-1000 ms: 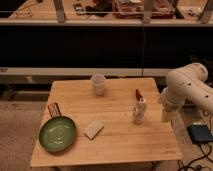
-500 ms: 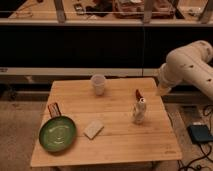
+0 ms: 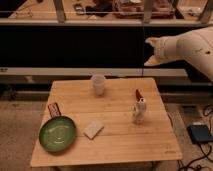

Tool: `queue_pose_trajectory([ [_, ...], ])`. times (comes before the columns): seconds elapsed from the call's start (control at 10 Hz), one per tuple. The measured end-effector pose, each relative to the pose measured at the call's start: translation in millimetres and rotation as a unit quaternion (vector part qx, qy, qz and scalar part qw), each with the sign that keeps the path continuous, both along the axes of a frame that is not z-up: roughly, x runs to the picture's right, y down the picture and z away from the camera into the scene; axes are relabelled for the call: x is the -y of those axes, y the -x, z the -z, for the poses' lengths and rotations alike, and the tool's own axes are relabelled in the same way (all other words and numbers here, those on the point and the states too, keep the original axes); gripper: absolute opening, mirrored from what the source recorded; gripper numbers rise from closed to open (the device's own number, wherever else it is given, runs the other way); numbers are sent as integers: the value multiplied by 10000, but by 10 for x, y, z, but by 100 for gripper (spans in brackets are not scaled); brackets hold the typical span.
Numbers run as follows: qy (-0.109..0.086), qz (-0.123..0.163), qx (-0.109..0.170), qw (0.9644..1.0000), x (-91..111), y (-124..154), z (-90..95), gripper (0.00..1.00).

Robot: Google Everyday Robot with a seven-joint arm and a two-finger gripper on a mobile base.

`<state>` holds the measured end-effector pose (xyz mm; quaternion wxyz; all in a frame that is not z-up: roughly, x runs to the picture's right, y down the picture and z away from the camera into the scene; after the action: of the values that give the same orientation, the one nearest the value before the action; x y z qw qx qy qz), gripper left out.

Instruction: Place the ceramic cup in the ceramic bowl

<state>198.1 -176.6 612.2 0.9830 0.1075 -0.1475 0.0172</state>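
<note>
The ceramic cup [image 3: 98, 84], small, white and tapered, stands upright near the far edge of the wooden table [image 3: 120, 145], about mid-width. The ceramic bowl [image 3: 58, 133], wide, shallow and green with a darker rim, sits at the table's front left with nothing in it. My white arm [image 3: 187, 46] reaches in from the upper right. My gripper [image 3: 151, 54] hangs at its end, high above the table's far right corner. It is well to the right of the cup and above it, and holds nothing that I can see.
A white bottle-like figure with a red top [image 3: 139, 110] stands right of the table's centre. A pale sponge-like block [image 3: 93, 129] lies right of the bowl. A small dark red object [image 3: 53, 109] lies behind the bowl. A dark box [image 3: 200, 133] sits on the floor at the right. A shelf unit [image 3: 100, 20] stands behind the table.
My arm has risen from low beside the table's right edge and swung up and left, bringing the gripper over the far right corner. The objects on the table have not moved.
</note>
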Motion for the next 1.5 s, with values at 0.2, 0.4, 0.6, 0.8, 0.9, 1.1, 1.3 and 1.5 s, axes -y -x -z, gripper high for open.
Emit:
queue_pose_trajectory([
  [0.2, -54, -12, 41, 10000, 30, 11, 20, 65],
  [0.4, -56, -11, 44, 10000, 32, 15, 22, 65],
  [0.6, -54, -7, 47, 10000, 32, 22, 19, 65],
  [0.8, -52, -8, 47, 10000, 30, 21, 17, 65],
  [0.9, -53, -6, 49, 10000, 31, 23, 18, 65],
  [1.1, -57, 0, 50, 10000, 33, 20, 11, 65],
  [1.3, -153, 206, 229, 9994, 138, 253, -82, 65],
  [1.5, -276, 489, 522, 9971, 258, 632, -209, 65],
])
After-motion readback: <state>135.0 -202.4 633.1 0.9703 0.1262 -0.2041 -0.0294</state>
